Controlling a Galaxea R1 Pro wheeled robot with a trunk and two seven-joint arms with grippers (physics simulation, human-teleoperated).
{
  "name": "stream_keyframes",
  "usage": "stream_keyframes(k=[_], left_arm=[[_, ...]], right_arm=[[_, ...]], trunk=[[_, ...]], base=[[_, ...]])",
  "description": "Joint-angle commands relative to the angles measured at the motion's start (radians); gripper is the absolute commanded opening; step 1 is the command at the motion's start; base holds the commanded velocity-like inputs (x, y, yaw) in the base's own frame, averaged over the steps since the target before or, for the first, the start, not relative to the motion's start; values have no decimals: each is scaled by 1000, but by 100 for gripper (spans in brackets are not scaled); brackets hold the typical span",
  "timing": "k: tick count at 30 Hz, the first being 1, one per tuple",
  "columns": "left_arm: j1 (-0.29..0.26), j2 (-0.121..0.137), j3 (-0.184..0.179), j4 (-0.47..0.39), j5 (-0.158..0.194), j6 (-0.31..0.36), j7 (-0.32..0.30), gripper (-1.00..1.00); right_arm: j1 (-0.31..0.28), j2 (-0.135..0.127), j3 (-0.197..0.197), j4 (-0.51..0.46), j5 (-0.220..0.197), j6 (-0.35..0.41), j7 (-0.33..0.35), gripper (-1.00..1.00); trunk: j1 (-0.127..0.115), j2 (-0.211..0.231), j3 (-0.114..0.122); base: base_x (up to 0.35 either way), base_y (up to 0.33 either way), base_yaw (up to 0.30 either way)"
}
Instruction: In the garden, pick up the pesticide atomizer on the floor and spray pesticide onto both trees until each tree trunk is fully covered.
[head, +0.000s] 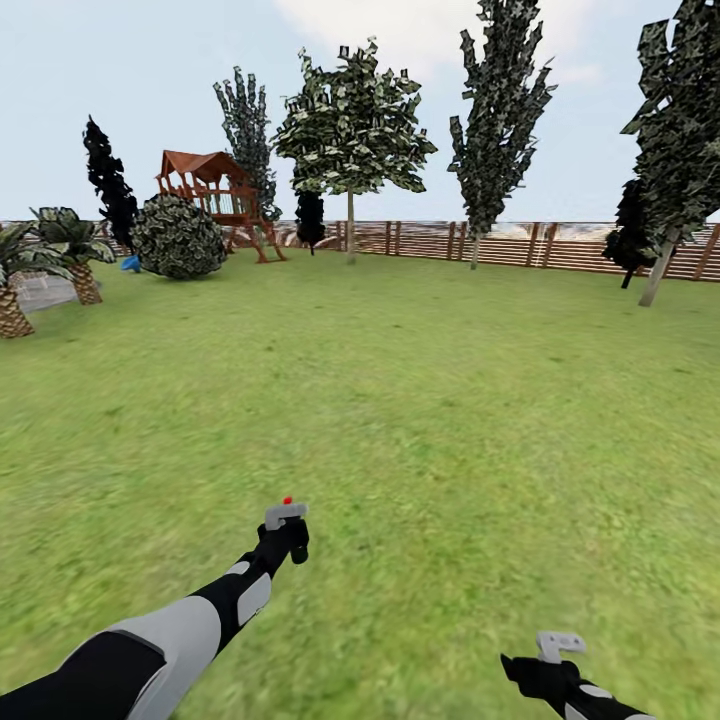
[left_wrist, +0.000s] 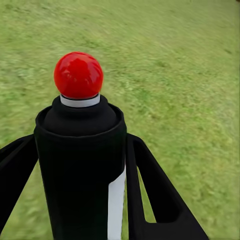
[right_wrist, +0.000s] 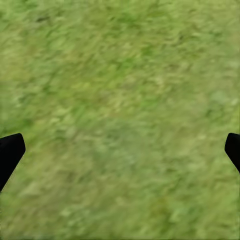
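My left gripper (head: 285, 518) is held low over the lawn (head: 420, 400), shut on the pesticide atomizer (head: 287, 501). In the left wrist view the atomizer (left_wrist: 80, 150) is a black bottle with a red ball on top, upright between the black fingers (left_wrist: 155, 195). My right gripper (head: 558, 645) hangs open at the lower right with only grass between its fingertips (right_wrist: 10, 150). A tree (head: 350, 120) with a wide canopy and thin-looking trunk (head: 350, 235) stands far ahead by the fence. Another tree (head: 685, 110) with a leaning trunk (head: 657, 275) is at the far right.
A brown slat fence (head: 500, 243) closes the far side. At the far left are a wooden play tower (head: 215, 195), a round bush (head: 178, 237) and short palms (head: 70, 245). A narrower tall tree (head: 497, 110) and dark cypress-like columns (head: 108, 180) stand along the fence.
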Motion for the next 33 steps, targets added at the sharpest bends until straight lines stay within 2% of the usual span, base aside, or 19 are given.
stream_keyframes(k=[1, 9, 16, 21, 28, 29, 31, 33], left_arm=[[0, 0, 0, 0, 0, 0, 0, -100], [0, 0, 1, 0, 0, 0, 0, -100], [0, 0, 1, 1, 0, 0, 0, -100], [0, 0, 1, 1, 0, 0, 0, -100], [0, 0, 1, 1, 0, 0, 0, -100], [0, 0, 1, 1, 0, 0, 0, -100], [0, 0, 1, 1, 0, 0, 0, -100], [0, 0, 1, 1, 0, 0, 0, -100]], right_arm=[[3, 2, 0, 0, 0, 0, 0, 100], [10, 15, 0, 0, 0, -1, 0, 100], [11, 17, 0, 0, 2, -2, -1, 100], [11, 15, 0, 0, 2, -1, -80, 100], [11, 16, 3, 0, 4, 3, -91, 100], [11, 16, 4, 0, 14, 4, -83, 100], [12, 14, 4, 0, 76, 5, -46, 100], [12, 13, 5, 0, 108, 6, -32, 100]], trunk=[[0, 0, 0], [0, 0, 0], [0, 0, 0], [0, 0, 0], [0, 0, 0], [0, 0, 0], [0, 0, 0], [0, 0, 0]], base=[[350, 0, 0], [350, 0, 0], [350, 0, 0], [350, 0, 0], [350, 0, 0], [350, 0, 0], [350, 0, 0], [350, 0, 0]])
